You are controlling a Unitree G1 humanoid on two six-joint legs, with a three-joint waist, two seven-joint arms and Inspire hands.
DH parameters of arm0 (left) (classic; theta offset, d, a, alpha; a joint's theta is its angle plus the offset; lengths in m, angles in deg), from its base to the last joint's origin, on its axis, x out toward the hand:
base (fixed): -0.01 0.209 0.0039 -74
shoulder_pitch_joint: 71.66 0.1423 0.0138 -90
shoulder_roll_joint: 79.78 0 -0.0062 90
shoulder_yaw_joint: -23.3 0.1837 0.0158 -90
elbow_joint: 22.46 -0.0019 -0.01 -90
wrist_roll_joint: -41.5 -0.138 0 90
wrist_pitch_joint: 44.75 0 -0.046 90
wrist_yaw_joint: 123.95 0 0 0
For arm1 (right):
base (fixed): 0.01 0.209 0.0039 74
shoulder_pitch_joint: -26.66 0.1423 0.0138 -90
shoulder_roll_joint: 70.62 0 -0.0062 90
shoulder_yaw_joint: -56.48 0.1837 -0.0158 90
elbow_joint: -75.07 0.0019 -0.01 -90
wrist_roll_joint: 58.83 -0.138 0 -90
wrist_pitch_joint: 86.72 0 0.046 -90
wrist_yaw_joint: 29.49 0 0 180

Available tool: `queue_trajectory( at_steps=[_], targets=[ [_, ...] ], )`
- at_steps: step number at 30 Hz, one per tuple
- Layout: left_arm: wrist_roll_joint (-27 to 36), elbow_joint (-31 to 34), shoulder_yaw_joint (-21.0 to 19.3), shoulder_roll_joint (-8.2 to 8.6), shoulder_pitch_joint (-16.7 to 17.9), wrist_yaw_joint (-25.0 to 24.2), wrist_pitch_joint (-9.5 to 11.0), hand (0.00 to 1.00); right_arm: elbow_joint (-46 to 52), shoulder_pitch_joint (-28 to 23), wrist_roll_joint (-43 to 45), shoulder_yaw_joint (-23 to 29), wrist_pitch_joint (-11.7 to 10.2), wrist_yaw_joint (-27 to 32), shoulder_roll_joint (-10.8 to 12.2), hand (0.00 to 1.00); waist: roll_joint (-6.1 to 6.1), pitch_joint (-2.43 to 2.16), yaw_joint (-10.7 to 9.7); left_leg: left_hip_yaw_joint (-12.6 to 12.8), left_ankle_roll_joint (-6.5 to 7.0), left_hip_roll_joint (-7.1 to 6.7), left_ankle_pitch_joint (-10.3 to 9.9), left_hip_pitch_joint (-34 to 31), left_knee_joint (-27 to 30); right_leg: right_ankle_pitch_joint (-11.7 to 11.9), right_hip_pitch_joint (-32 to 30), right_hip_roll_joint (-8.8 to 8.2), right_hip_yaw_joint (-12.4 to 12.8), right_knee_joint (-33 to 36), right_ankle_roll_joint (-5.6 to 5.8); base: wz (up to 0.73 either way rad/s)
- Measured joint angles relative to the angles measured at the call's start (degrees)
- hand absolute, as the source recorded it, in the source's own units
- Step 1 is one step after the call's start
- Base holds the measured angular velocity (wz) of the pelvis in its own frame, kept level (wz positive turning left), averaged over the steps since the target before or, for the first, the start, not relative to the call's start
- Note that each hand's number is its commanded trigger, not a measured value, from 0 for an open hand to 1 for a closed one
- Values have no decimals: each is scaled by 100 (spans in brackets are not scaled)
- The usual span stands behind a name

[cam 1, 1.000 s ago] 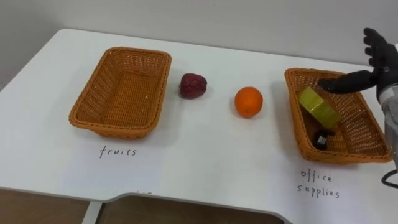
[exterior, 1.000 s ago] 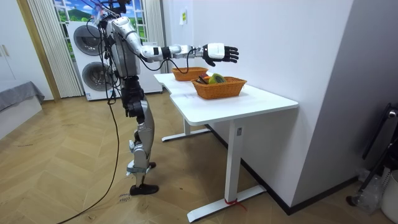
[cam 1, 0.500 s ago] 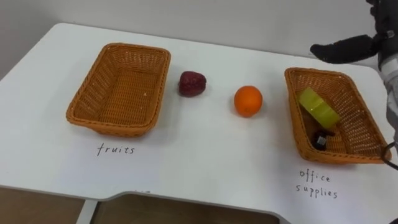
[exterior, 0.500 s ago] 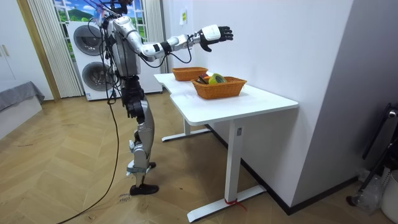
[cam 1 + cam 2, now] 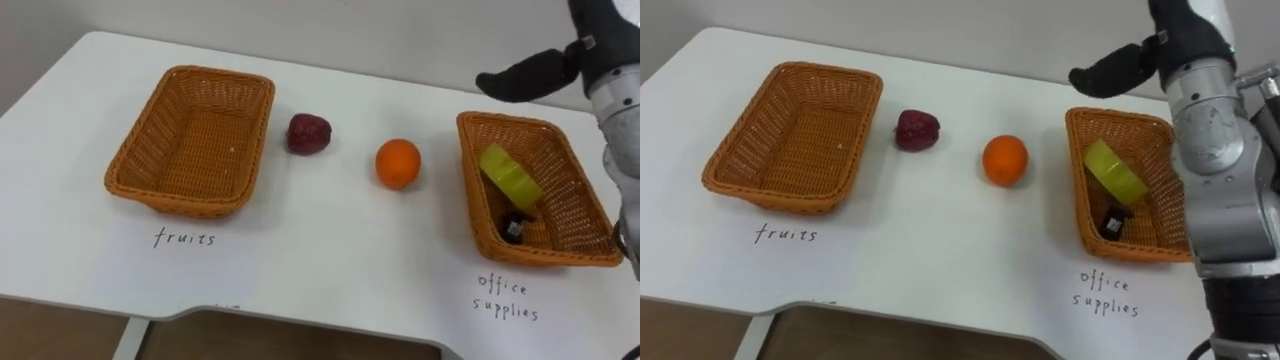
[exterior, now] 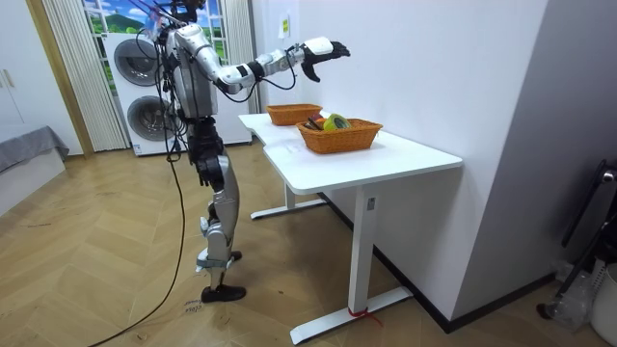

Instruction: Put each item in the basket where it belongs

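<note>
Right hand (image 5: 585, 45) high above far rim of office supplies basket (image 5: 578, 195), fingers loose, thumb out, gripping nothing. Yellow-green tape roll (image 5: 510, 172) leans inside that basket, small dark item (image 5: 514, 226) just below it. Orange (image 5: 398, 163) and dark red fruit (image 5: 309, 133) lie apart on white table (image 5: 330, 250), between baskets. Fruits basket (image 5: 190, 140) at robot's left. Robot stands at table's edge.

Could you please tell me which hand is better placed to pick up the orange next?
Right, most likely. The right hand hangs open and empty in the air by the far end of the office supplies basket, and the orange lies just left of that basket.
</note>
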Motion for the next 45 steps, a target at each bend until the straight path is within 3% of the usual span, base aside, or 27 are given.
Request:
queue_trajectory(
  at_steps=[11,14,18,26,31,34,45],
  targets=[
    [-60,-1,47,-16,-97,41,-25,0,-141,1,3,-449,19,-397,37,0,-65,38,299,-194,-6,-17,7,-5,-21,-1,109,3,-141,-33,1,9],
    [-58,-6,85,-29,-122,108,-72,0,-363,14,-35,-573,18,-446,36,0,-145,71,414,-237,-8,-16,8,-26,-10,-1,114,8,-186,-37,1,7],
    [-62,-4,120,-48,-156,98,-85,0,-670,14,28,-635,84,-622,37,0,-215,59,469,-344,-12,-32,11,-94,16,-1,104,-3,-329,-34,1,13],
    [-59,3,177,-22,-158,90,-192,0,-1399,134,224,-756,230,-989,53,0,-196,67,627,-382,-11,-41,12,-107,14,-1,109,-9,-365,-36,1,2],
    [-61,-23,285,-15,-162,56,-223,0,-1484,140,250,-758,258,-1150,75,0,-133,78,631,-415,-11,-49,12,-167,56,-1,85,-12,-394,-39,1,3],
    [-66,-81,286,-14,-172,-33,-297,0,-1652,141,251,-758,258,-1243,133,0,-96,62,630,-421,-11,-50,12,-176,101,-1,83,-13,-407,-38,1,0],
    [-63,-220,288,-21,-193,-250,-378,0,-2288,243,248,-758,263,-1553,180,0,-90,62,629,-430,-11,-59,11,-272,196,-1,55,-18,-395,-36,1,0]
  ],
)
